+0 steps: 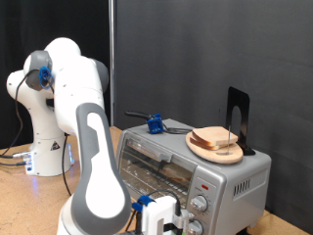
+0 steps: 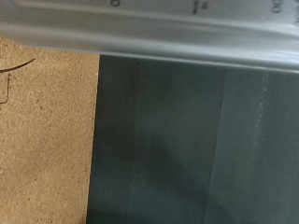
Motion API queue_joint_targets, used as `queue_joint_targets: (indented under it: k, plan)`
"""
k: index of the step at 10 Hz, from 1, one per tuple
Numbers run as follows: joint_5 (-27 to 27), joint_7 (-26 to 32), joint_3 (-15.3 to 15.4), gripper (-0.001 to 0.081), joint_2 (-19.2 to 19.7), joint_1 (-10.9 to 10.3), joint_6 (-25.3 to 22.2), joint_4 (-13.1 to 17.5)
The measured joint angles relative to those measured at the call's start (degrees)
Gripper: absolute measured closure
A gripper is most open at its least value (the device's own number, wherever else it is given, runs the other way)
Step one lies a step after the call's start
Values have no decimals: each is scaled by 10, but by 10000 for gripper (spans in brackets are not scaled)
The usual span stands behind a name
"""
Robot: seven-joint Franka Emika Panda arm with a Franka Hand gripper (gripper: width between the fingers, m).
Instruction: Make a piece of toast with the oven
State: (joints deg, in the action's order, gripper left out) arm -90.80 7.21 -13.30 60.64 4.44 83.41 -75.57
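Observation:
The silver oven (image 1: 220,181) stands at the exterior view's lower right, its glass door (image 1: 147,168) facing the bottom left. A round wooden plate (image 1: 201,149) on its roof carries piled bread slices (image 1: 217,138). No single slice of toast shows apart from that pile. My gripper's white and blue hand (image 1: 158,215) hangs at the bottom edge, in front of the oven's knobs (image 1: 200,204); its fingers are cut off by the frame. The wrist view shows no fingers, only the oven's silver edge (image 2: 177,33) with dial marks above a dark surface (image 2: 187,140) and the cork-brown tabletop.
A blue and black tool (image 1: 154,123) lies on the oven's roof left of the plate. A black upright stand (image 1: 238,117) rises at the roof's right end. The tabletop (image 2: 42,131) is cork-brown. Black curtains hang behind, and cables run at the exterior view's left.

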Motion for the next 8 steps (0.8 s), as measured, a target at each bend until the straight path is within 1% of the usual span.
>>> queue_joint_targets:
  k: [3,8]
  plan:
    - [0,0,7,-2,5,-8,0,4]
    - [0,0,9,-2,5,-13,0,2]
